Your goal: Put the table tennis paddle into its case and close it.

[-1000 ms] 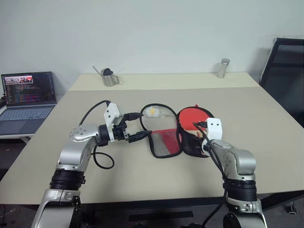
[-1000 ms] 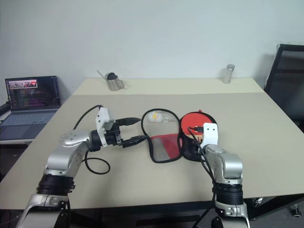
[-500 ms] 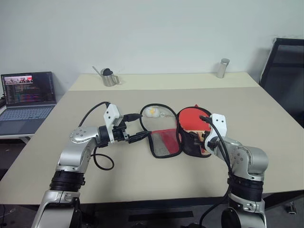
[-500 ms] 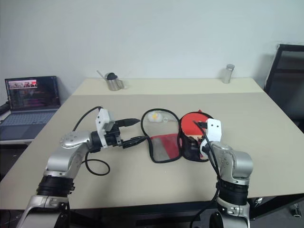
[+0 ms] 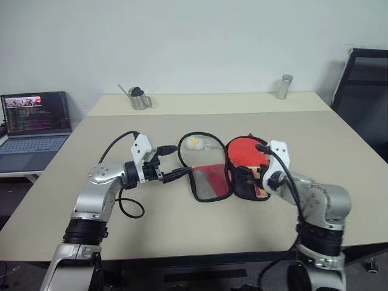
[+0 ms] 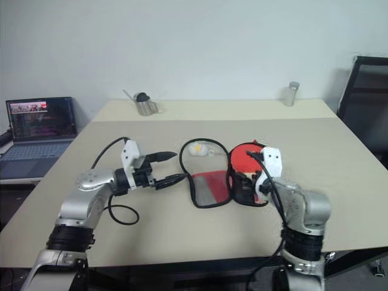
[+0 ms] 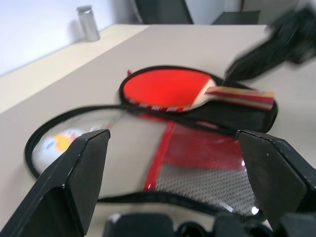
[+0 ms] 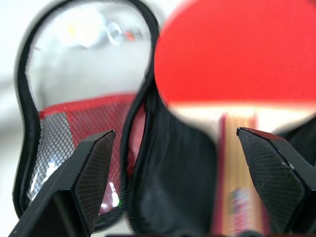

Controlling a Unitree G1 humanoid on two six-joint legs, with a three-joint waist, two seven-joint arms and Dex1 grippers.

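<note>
Paddle (image 7: 170, 89) is lying face up in the black half of the open case (image 7: 207, 153) on the tabletop (image 5: 182, 224), so only closing is outstanding. Left tool (image 5: 176, 162) is hovering spread beside the mesh flap; right tool (image 8: 170, 163) is hanging spread above the handle, gripping nothing

Paddles: we count one table tennis paddle (image 5: 245, 151).
Cases: we count one case (image 5: 209, 182), lying open in two halves.
Grippers: we see two, the left gripper (image 5: 177, 162) and the right gripper (image 5: 257, 176).
Metal containers: two, a small pitcher (image 5: 139, 98) and a cylinder (image 5: 283, 86).
Laptops: one laptop (image 5: 33, 128).
Chairs: one chair (image 5: 364, 91).
</note>
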